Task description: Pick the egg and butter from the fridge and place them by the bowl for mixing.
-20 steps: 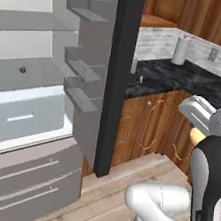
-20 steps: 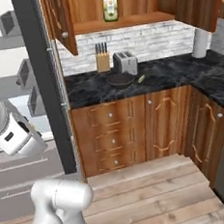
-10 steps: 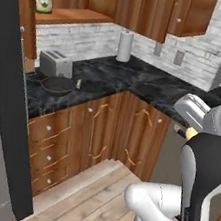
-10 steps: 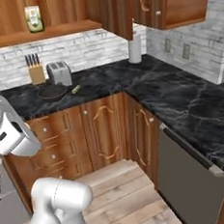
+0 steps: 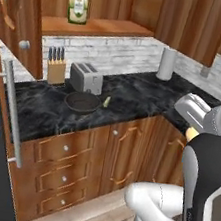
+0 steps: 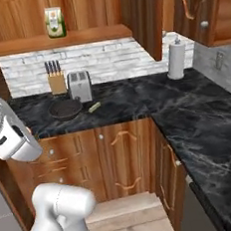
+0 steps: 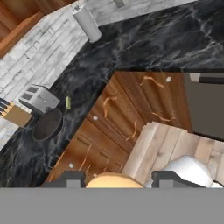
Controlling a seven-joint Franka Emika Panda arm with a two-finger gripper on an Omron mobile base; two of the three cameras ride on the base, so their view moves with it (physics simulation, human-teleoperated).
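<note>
The gripper (image 7: 116, 181) is sitting at the bottom center of the hand view, its 2 dark fingertips flanking a yellow-orange rounded shape that is most likely the egg (image 7: 114, 180); the jaws are clenching on it, partly closed around its sides. In the left base view a bit of the same orange is peeking out under the hand at right center.

The bowl (image 7: 47, 124) is lying toward the left middle of the hand view, well apart from the jaws, on the black counter (image 7: 144, 43). It is sitting just in front of the toaster (image 7: 38, 98), with a small greenish-yellow stick, probably the butter (image 7: 68, 103), resting just beside its rim.

Judging from this, the coming move is calling for carrying the egg across to the bowl's side.
</note>
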